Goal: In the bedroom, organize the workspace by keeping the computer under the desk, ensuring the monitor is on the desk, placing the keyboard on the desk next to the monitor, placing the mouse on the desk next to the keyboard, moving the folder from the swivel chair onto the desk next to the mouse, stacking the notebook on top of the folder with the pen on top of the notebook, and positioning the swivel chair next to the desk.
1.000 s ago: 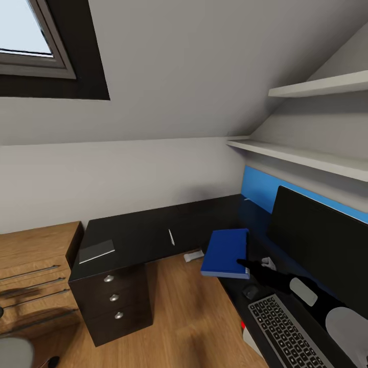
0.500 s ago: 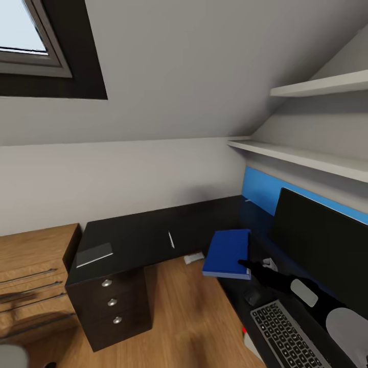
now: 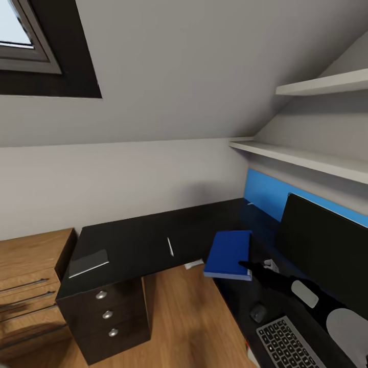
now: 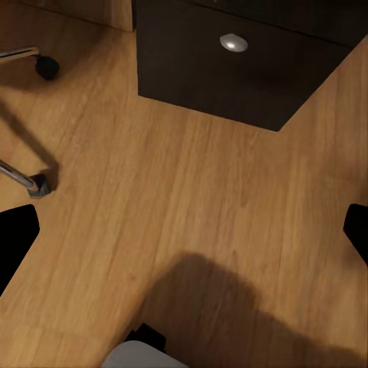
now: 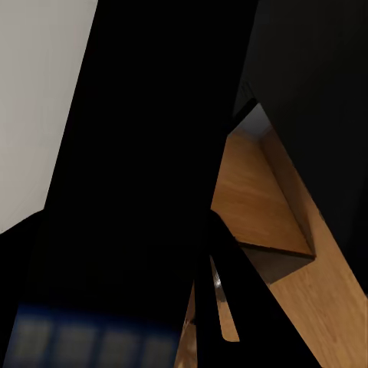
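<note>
**Blue folder held above the black desk, right gripper at its corner**

The folder is held up over the desk near the inner corner of the L. The right gripper holds the folder by its near corner. Just beside it stands the monitor before the blue back panel, with the mouse and the keyboard nearer the camera. On the other wing lie the pen and, well apart, the notebook above 3 dark drawers. A light wood cabinet adjoins. In the left wrist view the left gripper hangs over the wood floor, fingers spread wide, near the swivel chair's base
</note>
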{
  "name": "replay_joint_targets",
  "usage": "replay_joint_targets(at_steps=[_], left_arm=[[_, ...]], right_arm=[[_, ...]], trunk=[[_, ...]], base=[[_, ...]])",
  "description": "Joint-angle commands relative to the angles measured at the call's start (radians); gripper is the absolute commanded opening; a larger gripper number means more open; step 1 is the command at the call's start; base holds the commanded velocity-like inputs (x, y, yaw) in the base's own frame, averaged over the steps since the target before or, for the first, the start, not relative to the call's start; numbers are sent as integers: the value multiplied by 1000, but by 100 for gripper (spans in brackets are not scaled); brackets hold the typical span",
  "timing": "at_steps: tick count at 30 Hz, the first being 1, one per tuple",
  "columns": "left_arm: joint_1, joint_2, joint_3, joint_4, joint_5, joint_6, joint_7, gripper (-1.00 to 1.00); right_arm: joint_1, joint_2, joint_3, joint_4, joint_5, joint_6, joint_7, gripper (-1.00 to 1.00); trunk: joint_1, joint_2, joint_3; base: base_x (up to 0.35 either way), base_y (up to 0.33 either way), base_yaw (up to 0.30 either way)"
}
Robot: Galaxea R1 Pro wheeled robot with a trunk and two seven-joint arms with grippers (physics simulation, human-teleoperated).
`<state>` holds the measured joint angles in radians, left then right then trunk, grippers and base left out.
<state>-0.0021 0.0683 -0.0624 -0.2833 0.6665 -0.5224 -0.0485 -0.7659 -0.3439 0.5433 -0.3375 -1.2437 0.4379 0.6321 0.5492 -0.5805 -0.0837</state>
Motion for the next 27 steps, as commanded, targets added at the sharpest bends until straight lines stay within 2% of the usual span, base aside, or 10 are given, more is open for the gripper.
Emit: replay_joint_targets(at_steps=[1, 10, 15, 21, 27], left_arm=[[0, 1, -6, 0, 10, -3, -4, 100], [0, 1, -6, 0, 10, -3, -4, 100], [0, 1, -6, 0, 11, -3, -4, 100], [0, 1, -6, 0, 11, -2, -4, 100], [0, 1, -6, 0, 11, -2, -4, 100]], right_arm=[[-1, -1, 4, 0, -9, 1, 0, -100], [-1, 0, 6, 7, -9, -52, -3, -100], [-1, 2, 6, 24, -9, -63, -3, -100], [-1, 4, 8, 28, -10, -113, -6, -100], [-1, 6, 10, 29, -10, -134, -37, -100]], trunk=[[1, -1, -2], [1, -1, -2], [1, -1, -2], [1, -1, -2], [1, -1, -2]], base=[[123, 0, 0], [212, 0, 0], [47, 0, 0], [9, 0, 0], [1, 0, 0]])
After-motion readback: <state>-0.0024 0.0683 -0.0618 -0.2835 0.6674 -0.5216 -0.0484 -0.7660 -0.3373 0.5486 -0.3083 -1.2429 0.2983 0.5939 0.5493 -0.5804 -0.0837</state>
